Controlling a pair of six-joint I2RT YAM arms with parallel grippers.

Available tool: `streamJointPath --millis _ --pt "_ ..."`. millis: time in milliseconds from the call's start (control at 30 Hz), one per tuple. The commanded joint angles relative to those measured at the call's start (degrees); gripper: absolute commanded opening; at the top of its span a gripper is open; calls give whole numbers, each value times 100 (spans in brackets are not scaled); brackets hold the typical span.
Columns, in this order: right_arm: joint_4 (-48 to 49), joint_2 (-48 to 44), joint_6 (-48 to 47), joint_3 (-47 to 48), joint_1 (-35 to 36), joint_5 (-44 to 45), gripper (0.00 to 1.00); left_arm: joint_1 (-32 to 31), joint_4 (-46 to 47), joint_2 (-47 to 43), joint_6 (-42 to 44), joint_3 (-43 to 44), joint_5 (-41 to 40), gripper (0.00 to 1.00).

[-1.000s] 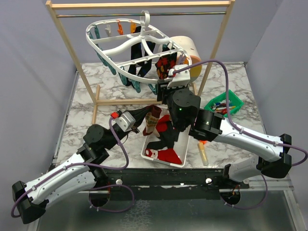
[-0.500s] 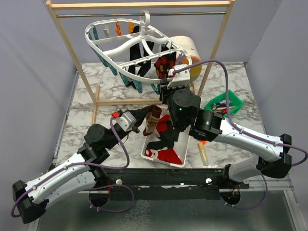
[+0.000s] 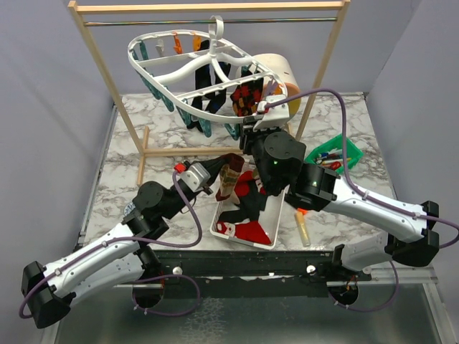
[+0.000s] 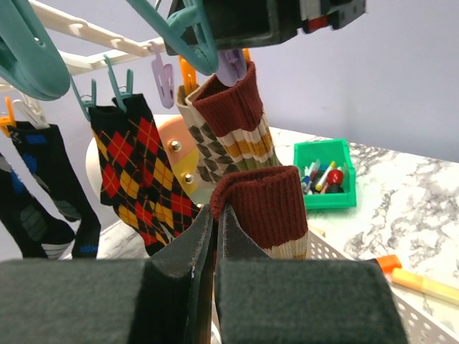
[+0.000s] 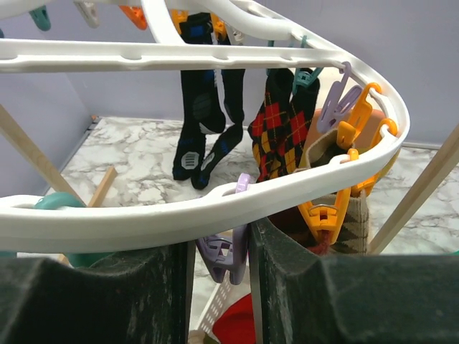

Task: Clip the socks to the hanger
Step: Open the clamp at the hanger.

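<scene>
1. Your white hanger [image 3: 188, 66] hangs from the wooden rack [image 3: 107, 79] over the marble desk [image 3: 179, 129]; it has tilted slightly.
2. Your left arm has pushed forward; its left fingers [image 4: 215, 236] are shut tight on a brown sock's [image 4: 265, 208] cuff.
3. Your right fingers [image 5: 219, 251] have narrowed around a lilac clip [image 5: 224, 251] under the rim.
4. Clipped socks [image 3: 215, 89] hang; others fill the basket [image 3: 269, 226].
5. No readable writing shows.

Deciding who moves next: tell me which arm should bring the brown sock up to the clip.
Left. The left gripper is already shut on the brown sock, just below the hanger. The right gripper is busy at the rim, its fingers straddling a purple clip, so it should probably work that.
</scene>
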Motion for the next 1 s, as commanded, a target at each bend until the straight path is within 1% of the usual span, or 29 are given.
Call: streamJointPath --millis 0,233,400,967 --pt "108 -292 305 -63 36 -237 0 -2 736 231 184 213 -378 0" --pt "14 -467 504 -129 36 -388 0 3 1358 605 370 365 -553 0" --pt "45 -508 554 -226 36 -425 0 2 1587 781 339 458 -511 0" --pt "42 -443 738 -248 36 -548 0 1 1720 832 213 513 -378 0"
